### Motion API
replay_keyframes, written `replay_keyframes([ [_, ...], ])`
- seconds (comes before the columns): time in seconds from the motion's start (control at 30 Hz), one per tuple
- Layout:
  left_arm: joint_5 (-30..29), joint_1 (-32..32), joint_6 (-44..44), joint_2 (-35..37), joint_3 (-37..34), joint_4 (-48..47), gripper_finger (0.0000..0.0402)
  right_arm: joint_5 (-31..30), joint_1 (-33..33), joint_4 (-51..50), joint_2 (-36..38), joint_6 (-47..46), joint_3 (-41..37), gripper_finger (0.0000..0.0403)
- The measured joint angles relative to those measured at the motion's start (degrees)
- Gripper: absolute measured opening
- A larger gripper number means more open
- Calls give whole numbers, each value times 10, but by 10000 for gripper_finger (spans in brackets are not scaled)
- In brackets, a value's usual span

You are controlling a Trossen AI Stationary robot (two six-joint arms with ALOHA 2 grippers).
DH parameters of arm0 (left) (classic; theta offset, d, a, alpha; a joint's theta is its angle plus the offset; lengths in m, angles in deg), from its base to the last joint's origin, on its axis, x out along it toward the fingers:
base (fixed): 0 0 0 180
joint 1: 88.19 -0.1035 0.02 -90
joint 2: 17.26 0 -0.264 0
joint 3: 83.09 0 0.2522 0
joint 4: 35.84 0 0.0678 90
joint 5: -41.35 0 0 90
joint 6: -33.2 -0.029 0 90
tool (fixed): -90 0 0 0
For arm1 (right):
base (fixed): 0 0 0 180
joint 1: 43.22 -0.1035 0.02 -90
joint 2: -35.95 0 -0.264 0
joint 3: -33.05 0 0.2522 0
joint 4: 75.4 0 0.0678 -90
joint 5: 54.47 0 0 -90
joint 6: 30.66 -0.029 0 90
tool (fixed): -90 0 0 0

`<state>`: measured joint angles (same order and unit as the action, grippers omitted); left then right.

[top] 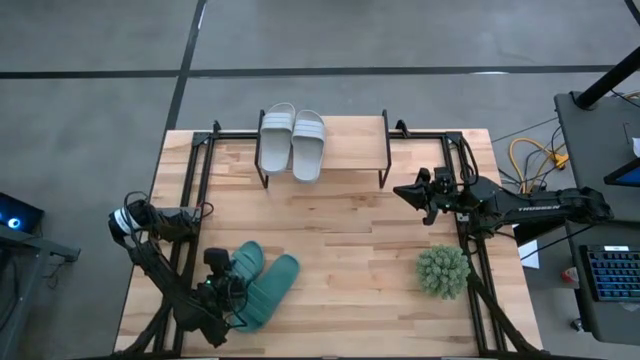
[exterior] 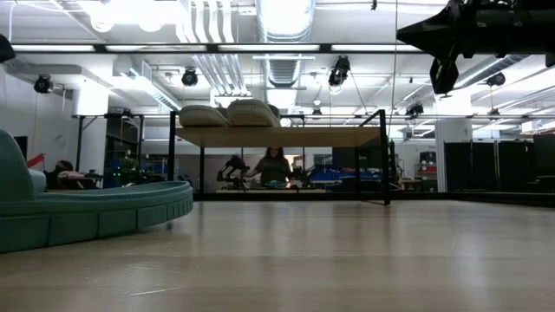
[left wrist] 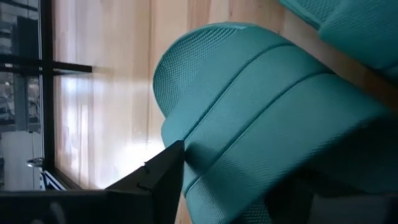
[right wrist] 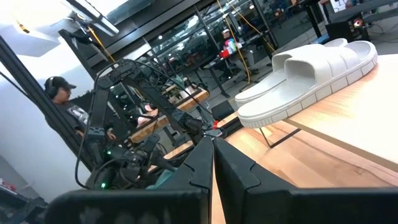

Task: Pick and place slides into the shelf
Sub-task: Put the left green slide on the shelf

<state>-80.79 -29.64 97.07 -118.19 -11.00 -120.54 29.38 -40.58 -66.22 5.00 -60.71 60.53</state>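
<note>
Low | left gripper (top: 222, 278) at teal slide (top: 243, 266) | right gripper (top: 408, 190) raised, closed

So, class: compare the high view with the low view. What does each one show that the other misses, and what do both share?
Only the high view shows the spiky plant ball, both teal slides lying side by side, and the left tool at them. Only the low view shows the room beyond the table, a person there, and the open space under the shelf. Both show the pale slides on top of the shelf and the right arm's shut tool raised off the table.
</note>
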Motion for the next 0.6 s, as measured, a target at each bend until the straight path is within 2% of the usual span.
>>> replay_keyframes([
  [0.33, 24, -3, -12, 6, 0, -2, 13, 0, 0, 0, 0, 0, 0, 8],
  [0.6, 74, -36, 3, 18, 7, -6, 2, 0, 0, 0, 0, 0, 0, 8],
])
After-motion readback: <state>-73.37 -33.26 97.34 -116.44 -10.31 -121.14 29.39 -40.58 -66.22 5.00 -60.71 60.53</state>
